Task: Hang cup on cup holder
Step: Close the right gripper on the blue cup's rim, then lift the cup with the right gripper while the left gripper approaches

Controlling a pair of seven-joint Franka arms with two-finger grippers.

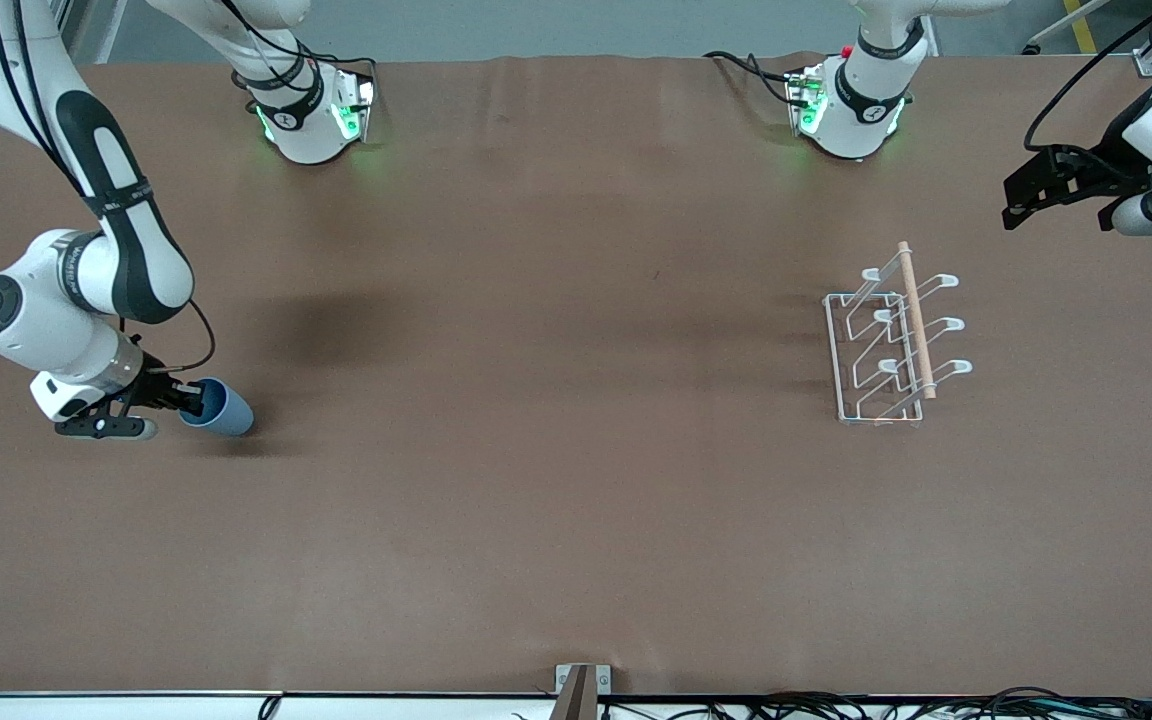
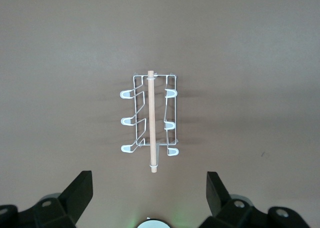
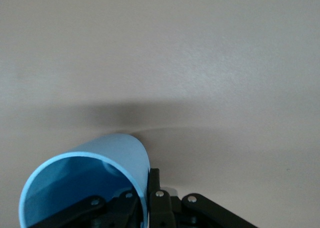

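Observation:
The light-blue cup (image 1: pixel 222 406) is upright near the right arm's end of the table, its open mouth toward my right gripper (image 1: pixel 188 396). That gripper is shut on the cup's rim, one finger inside and one outside; in the right wrist view the cup (image 3: pixel 85 180) fills the lower corner by the fingers (image 3: pixel 154 188). The white wire cup holder (image 1: pixel 891 340) with its wooden rod (image 1: pixel 916 318) stands toward the left arm's end. My left gripper (image 1: pixel 1021 205) is open and empty, up in the air beside the holder, which shows whole in the left wrist view (image 2: pixel 150 115).
The brown table mat (image 1: pixel 556 480) is bare between the cup and the holder. The two arm bases (image 1: pixel 311 110) stand along the table's back edge. A small metal bracket (image 1: pixel 581 685) sits at the table's front edge.

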